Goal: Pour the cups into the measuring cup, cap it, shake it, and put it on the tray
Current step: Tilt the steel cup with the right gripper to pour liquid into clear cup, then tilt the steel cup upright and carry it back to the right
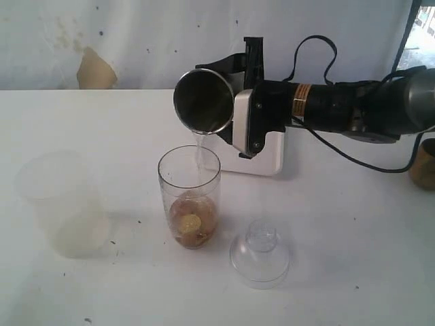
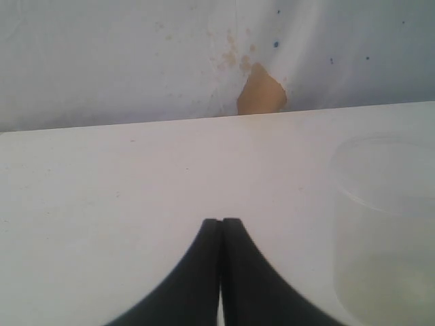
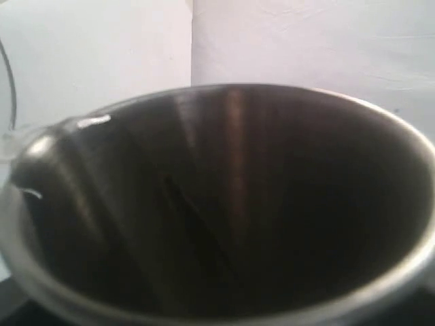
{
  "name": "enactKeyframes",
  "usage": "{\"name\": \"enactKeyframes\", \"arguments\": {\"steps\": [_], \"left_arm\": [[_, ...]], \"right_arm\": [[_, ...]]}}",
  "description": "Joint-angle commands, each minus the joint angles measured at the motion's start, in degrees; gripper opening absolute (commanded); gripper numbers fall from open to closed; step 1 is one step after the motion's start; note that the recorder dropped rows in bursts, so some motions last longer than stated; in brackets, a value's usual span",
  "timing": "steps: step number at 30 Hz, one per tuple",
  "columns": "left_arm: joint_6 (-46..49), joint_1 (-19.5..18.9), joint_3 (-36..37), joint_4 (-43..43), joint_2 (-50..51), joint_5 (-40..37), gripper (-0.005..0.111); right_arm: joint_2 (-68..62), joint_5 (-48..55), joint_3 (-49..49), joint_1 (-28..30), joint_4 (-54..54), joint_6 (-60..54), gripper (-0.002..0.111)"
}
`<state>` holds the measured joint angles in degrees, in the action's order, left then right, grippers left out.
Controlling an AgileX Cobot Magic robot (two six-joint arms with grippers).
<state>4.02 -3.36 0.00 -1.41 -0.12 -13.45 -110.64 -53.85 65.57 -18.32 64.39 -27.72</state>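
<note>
Pouring w/ the right claw [image 1: 239, 95] closed around the tipped steel tumbler [image 1: 204, 102], its mouth just above the measuring cup [image 1: 189, 197] standing upright on the bench [image 1: 353, 272], cap [image 1: 259, 252] beside it, nearer the right arm.

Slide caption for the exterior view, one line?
Right tool tips the steel tumbler over the clear measuring cup, a thin stream falling in; the dome lid sits beside it.
</note>
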Motion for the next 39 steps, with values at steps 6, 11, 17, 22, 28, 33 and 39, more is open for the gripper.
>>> {"name": "enactKeyframes", "arguments": {"steps": [6, 11, 17, 22, 28, 33, 39], "left_arm": [[-0.1, 0.0, 0.0, 0.5, 0.1, 0.2, 0.0], [-0.1, 0.0, 0.0, 0.5, 0.1, 0.2, 0.0], [-0.1, 0.0, 0.0, 0.5, 0.1, 0.2, 0.0], [-0.1, 0.0, 0.0, 0.5, 0.1, 0.2, 0.0], [-0.1, 0.0, 0.0, 0.5, 0.1, 0.2, 0.0], [-0.1, 0.0, 0.0, 0.5, 0.1, 0.2, 0.0], [-0.1, 0.0, 0.0, 0.5, 0.1, 0.2, 0.0]], "right_arm": [[2.0, 1.2, 0.6, -0.6, -1.6, 2.0, 0.0], [2.0, 2.8, 0.6, -0.6, -3.3, 22.0, 0.0], [2.0, 12.5, 0.6, -0.5, -11.6, 37.3, 0.0], [2.0, 15.4, 0.6, 4.0, -30.8, 39.3, 0.0], [-1.5, 12.3, 0.4, 12.2, -31.8, 45.6, 0.0], [-11.4, -2.7, 0.4, 16.0, -32.0, 47.1, 0.0], [-18.4, -7.5, 0.4, 18.2, -35.7, 42.7, 0.0]]}}
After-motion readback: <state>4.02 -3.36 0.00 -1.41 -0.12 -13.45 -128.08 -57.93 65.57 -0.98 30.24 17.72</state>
